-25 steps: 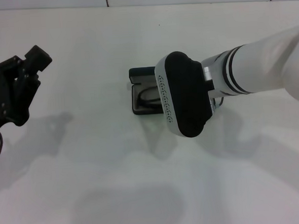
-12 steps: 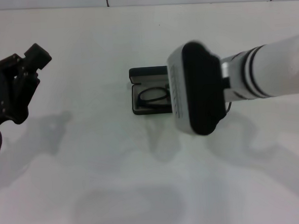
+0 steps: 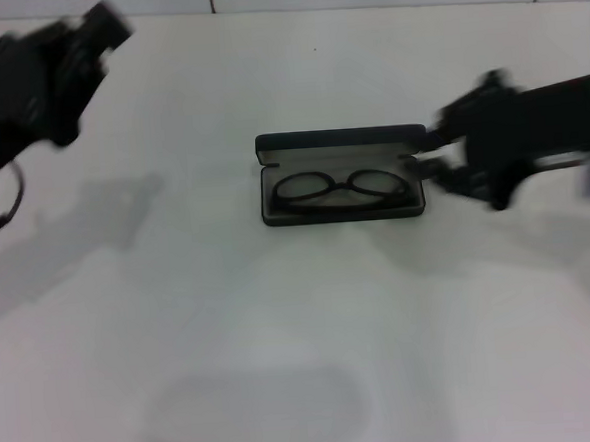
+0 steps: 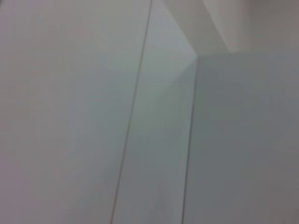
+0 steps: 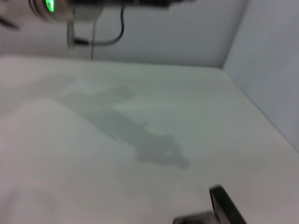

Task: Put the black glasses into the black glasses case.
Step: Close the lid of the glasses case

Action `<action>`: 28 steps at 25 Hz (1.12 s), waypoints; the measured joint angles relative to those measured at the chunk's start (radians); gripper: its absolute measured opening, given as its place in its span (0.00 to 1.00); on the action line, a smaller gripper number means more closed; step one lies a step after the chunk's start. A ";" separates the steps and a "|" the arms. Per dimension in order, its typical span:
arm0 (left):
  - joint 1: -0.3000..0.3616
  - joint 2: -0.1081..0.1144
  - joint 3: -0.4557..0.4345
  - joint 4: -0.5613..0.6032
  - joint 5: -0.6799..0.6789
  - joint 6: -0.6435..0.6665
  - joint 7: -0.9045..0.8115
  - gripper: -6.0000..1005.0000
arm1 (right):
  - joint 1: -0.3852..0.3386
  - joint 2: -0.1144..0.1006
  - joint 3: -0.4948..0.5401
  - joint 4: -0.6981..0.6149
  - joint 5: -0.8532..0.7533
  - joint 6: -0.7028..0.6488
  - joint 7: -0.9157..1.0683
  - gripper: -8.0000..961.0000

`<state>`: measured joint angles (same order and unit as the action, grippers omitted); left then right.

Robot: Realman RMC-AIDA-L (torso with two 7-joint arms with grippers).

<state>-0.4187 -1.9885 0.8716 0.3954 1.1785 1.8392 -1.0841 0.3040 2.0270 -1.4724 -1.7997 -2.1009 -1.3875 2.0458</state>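
Observation:
The black glasses case [image 3: 338, 141] lies open in the middle of the white table, its lid hinged toward the far side. The black glasses [image 3: 345, 186] lie inside it, lenses side by side, filling the tray. My right gripper [image 3: 449, 156] is blurred and sits just off the right end of the case, close to it and holding nothing that I can see. My left gripper [image 3: 84, 44] is blurred and raised at the far left, well away from the case. The left wrist view shows only blank pale surfaces.
The white table [image 3: 282, 332] spreads around the case with soft shadows on it. The right wrist view shows the tabletop [image 5: 140, 116], a wall corner, the other arm with a green light [image 5: 49, 5] far off, and a dark edge [image 5: 224, 205] I cannot identify.
My right arm has swung away to the right from over the case, uncovering the whole case with the glasses in it. My left arm has moved up and toward the far side.

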 joint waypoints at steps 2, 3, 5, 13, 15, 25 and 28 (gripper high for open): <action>-0.055 0.010 0.002 0.000 0.027 -0.042 -0.039 0.06 | -0.033 0.000 0.134 0.024 0.081 -0.090 -0.039 0.21; -0.081 0.016 0.002 0.001 0.042 -0.063 -0.059 0.07 | -0.047 -0.001 0.204 0.043 0.116 -0.131 -0.059 0.21; -0.136 0.022 0.003 0.010 0.109 -0.120 -0.110 0.07 | -0.069 0.000 0.323 0.091 0.169 -0.196 -0.096 0.21; -0.350 -0.036 0.005 0.065 0.484 -0.429 -0.260 0.12 | -0.115 -0.001 0.685 0.374 0.241 -0.381 -0.244 0.21; -0.389 -0.054 0.004 0.064 0.567 -0.498 -0.285 0.13 | -0.120 -0.003 0.759 0.456 0.244 -0.375 -0.271 0.21; -0.445 -0.098 0.033 0.052 0.680 -0.651 -0.350 0.17 | -0.116 -0.006 0.937 0.724 0.268 -0.384 -0.418 0.21; -0.447 -0.098 0.084 0.052 0.680 -0.688 -0.369 0.18 | -0.109 -0.007 0.938 0.759 0.267 -0.380 -0.439 0.21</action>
<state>-0.8652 -2.0863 0.9552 0.4472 1.8583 1.1512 -1.4533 0.1950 2.0202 -0.5342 -1.0405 -1.8339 -1.7675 1.6070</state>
